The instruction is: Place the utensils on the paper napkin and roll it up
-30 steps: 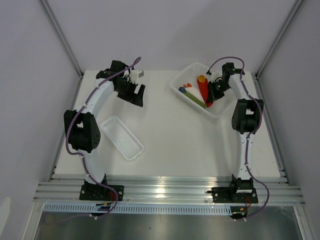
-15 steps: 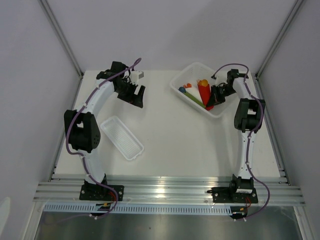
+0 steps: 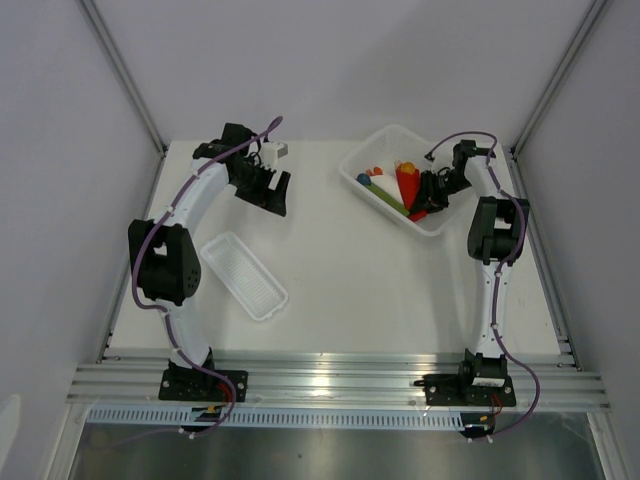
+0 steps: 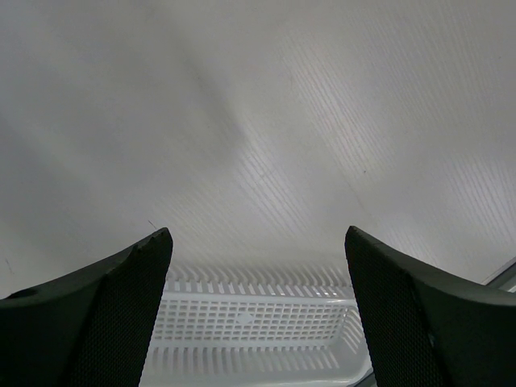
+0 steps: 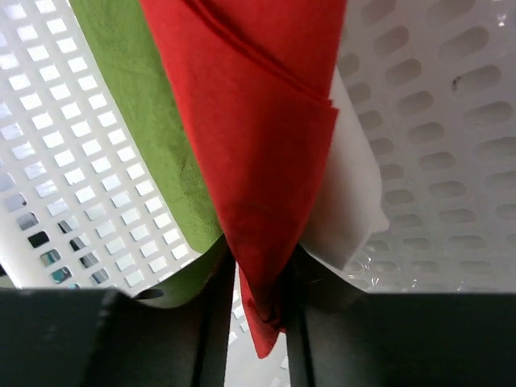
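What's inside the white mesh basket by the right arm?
The red paper napkin, folded, lies over a green sheet and a white sheet; an orange piece and a blue piece sit nearby. Anything beneath the sheets is covered.

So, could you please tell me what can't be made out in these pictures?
- Orange specks in the basket: top view, too small to identify.
- Whether the right gripper pinches the napkin: right wrist view, napkin hides the contact; top view, too small.
- What lies under the napkin: hidden in both views.

Left arm [image 3: 196, 192] holds jaws wide; right arm [image 3: 492, 228] holds jaws close together.
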Motion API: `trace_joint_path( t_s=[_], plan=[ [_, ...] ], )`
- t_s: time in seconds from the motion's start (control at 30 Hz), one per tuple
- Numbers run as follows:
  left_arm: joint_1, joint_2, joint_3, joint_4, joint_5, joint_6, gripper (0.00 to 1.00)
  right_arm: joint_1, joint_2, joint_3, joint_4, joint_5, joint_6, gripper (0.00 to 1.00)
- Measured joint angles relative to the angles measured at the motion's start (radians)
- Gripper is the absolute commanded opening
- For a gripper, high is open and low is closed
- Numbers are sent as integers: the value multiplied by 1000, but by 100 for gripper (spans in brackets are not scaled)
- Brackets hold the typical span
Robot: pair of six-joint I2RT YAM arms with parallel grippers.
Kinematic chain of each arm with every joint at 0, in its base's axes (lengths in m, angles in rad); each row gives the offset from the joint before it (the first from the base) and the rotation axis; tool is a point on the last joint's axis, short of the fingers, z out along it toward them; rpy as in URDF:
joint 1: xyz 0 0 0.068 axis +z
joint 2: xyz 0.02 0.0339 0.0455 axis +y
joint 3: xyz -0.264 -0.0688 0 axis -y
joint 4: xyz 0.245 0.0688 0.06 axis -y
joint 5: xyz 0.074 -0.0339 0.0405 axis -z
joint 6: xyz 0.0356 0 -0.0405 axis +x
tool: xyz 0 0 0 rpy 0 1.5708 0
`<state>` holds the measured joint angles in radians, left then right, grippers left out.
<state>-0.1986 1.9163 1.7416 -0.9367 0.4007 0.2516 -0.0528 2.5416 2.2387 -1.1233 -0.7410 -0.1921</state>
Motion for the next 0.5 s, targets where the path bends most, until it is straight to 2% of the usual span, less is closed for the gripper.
trace_joint_path(
  t_s=[0.23,0.4,0.5],
  plan=[
    [0,0,0,0,6,-7,90,-4,-1,0,30,34,76,37],
    [0,0,0,0,17,-7,90,-3,-18,-14,61,81,115,47],
    [0,0,0,0,22,-7,90,-2,-38,-26,79,130,128,49]
  ],
)
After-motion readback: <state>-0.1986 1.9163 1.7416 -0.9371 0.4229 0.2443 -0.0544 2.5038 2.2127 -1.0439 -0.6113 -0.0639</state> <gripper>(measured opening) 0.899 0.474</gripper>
